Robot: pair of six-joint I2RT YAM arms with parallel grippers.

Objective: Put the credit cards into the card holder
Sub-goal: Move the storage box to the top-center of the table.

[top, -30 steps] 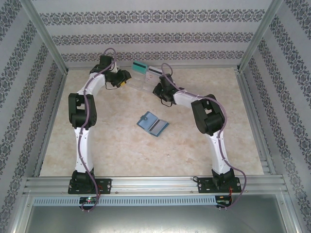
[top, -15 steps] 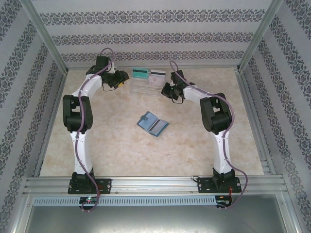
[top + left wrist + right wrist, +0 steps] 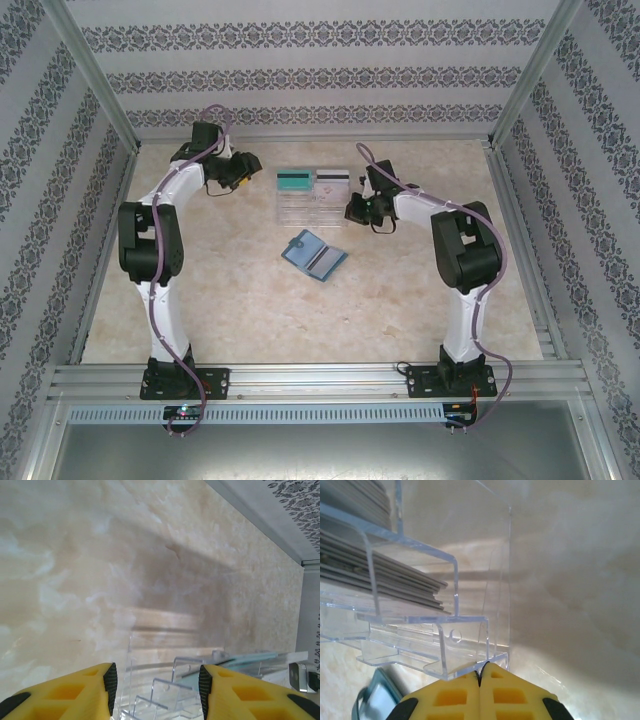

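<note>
- The left gripper (image 3: 156,681) stands toward the far-left corner of the worktop (image 3: 220,300). Its fingers are spread with nothing between them. The clear tray (image 3: 312,203) lies off to its right, near but apart.
- The clear tray sits midway along the far edge, a little in from it, between the two grippers.
- The credit cards stand in the tray's rear slots — a teal card (image 3: 292,180) on the left, a pale card (image 3: 332,177) on the right. They are side by side, with their long edges parallel to the far edge.
- The card holder (image 3: 314,257) lies opened out near the worktop's centre, on the near side of the tray and apart from it.
- The right gripper (image 3: 481,675) has its fingers closed. It is at the tray's right near corner; whether it touches or grips the tray cannot be told.
- Assessment: the right arm is the nearer of the two, and the pale card is closest to it.
- The cards' long axis runs along both grippers' line of approach, so a sideways reach would meet a short end. A pinch on the top edge looks the surer grip — and the right fingers must part first.
</note>
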